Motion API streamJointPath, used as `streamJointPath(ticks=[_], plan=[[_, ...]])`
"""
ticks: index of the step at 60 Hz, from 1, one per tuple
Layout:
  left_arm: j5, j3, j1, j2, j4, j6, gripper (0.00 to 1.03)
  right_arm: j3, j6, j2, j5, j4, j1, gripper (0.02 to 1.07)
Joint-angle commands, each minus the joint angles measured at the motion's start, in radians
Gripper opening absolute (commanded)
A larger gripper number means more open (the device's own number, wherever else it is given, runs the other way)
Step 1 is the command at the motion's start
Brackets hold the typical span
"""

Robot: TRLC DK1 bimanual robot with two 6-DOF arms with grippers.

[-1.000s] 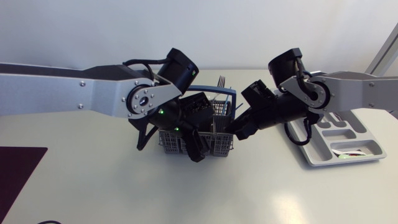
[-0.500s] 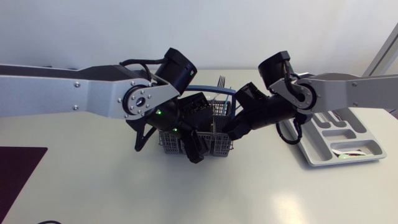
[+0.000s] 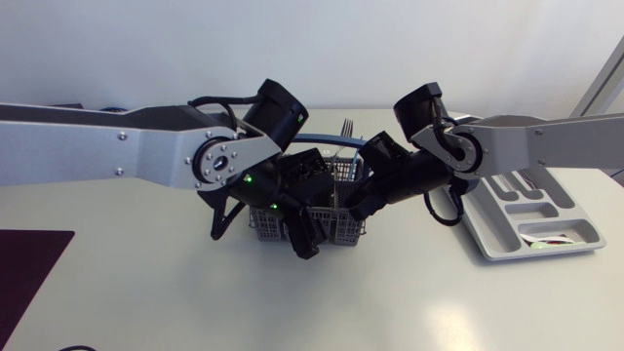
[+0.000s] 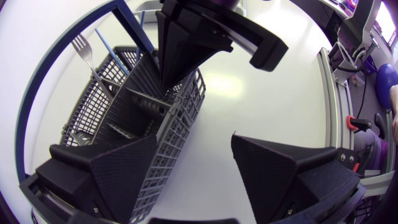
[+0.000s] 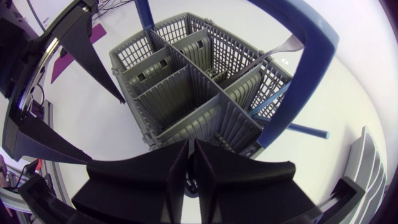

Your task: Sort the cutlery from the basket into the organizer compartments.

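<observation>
Evidently partway through the sort: the basket (image 3: 261,224) stands mid-table, toward the far edge, with a fork (image 3: 346,128) upright in a far compartment. The organizer (image 3: 487,244) lies at the table's (image 3: 146,283) right edge, its contents too small to identify. The left gripper (image 4: 194,140), spread wide, straddles the basket's wall and holds nothing. The right gripper (image 5: 188,144), fingers drawn almost together, points down into the basket; whether they pinch a handle cannot be told. At least the fork remains to be moved.
</observation>
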Motion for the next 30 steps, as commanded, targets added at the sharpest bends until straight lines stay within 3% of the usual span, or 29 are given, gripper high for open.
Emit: streamJointPath(ticks=[1,6,8,15,30], plan=[[0.008,-0.024,0.004,-0.025,0.004,-0.010,0.83,0.008,0.020,-0.003,0.018,-0.017,0.018,0.09],[0.008,-0.024,0.002,-0.025,0.004,-0.010,0.83,0.006,0.022,-0.010,0.044,-0.017,0.023,0.10],[0.008,-0.025,0.004,-0.026,0.004,-0.011,0.83,0.006,0.023,-0.020,0.058,-0.020,0.024,0.17],[0.007,-0.030,0.004,-0.029,0.004,-0.010,0.83,0.026,0.025,-0.046,0.147,-0.083,0.053,0.24],[0.008,-0.033,0.004,-0.037,0.004,-0.010,0.83,0.085,0.012,-0.049,0.233,-0.192,0.070,0.25]])
